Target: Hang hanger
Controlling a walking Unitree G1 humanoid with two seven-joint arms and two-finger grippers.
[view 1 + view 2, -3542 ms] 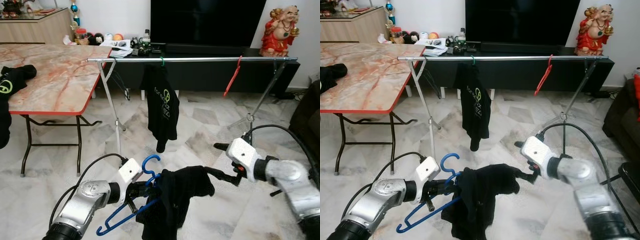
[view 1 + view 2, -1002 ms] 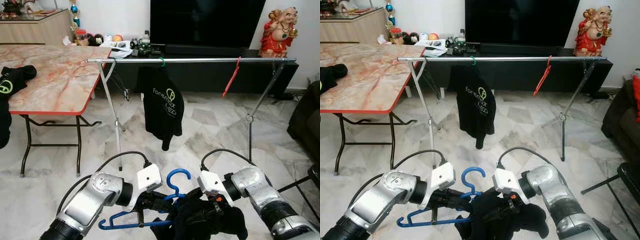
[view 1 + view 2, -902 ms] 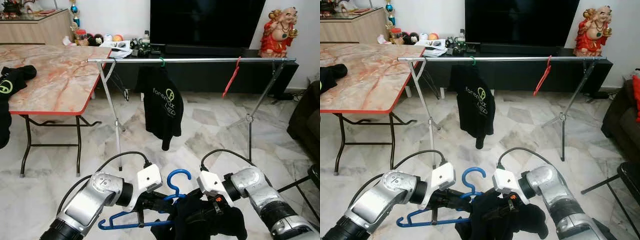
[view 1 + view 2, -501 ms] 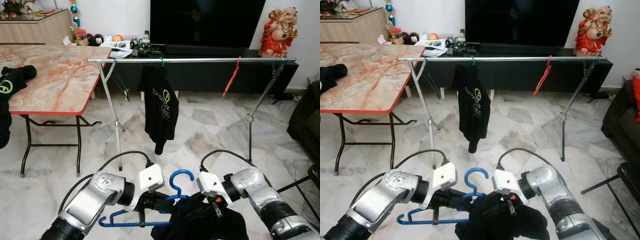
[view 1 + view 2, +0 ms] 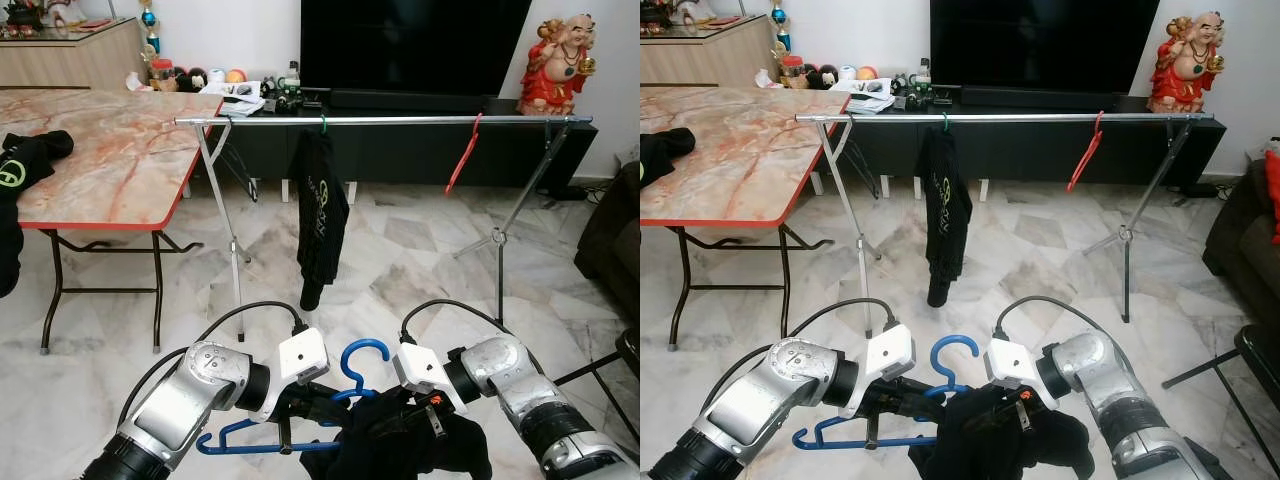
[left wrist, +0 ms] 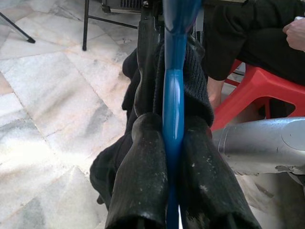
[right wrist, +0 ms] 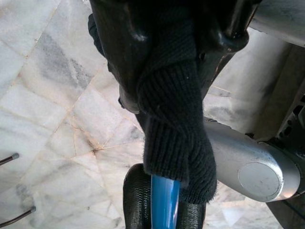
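Blue hanger (image 5: pixel 352 375) sits clamped in the left gripper (image 6: pixel 172 157); the right gripper (image 7: pixel 177 57) clenches the black knit garment (image 5: pixel 1010 435) draped over it, above the marble floor (image 5: pixel 420 260).

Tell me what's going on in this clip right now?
The robot is dressing a blue hanger with a black garment, low in front of it. The left pincer is clamped on the hanger's neck, and the right pincer grips the knit fabric, working it over the hanger. Ahead stands a metal clothes rail, where another black shirt and an empty red hanger already hang. The blue hanger is not yet on the rail.
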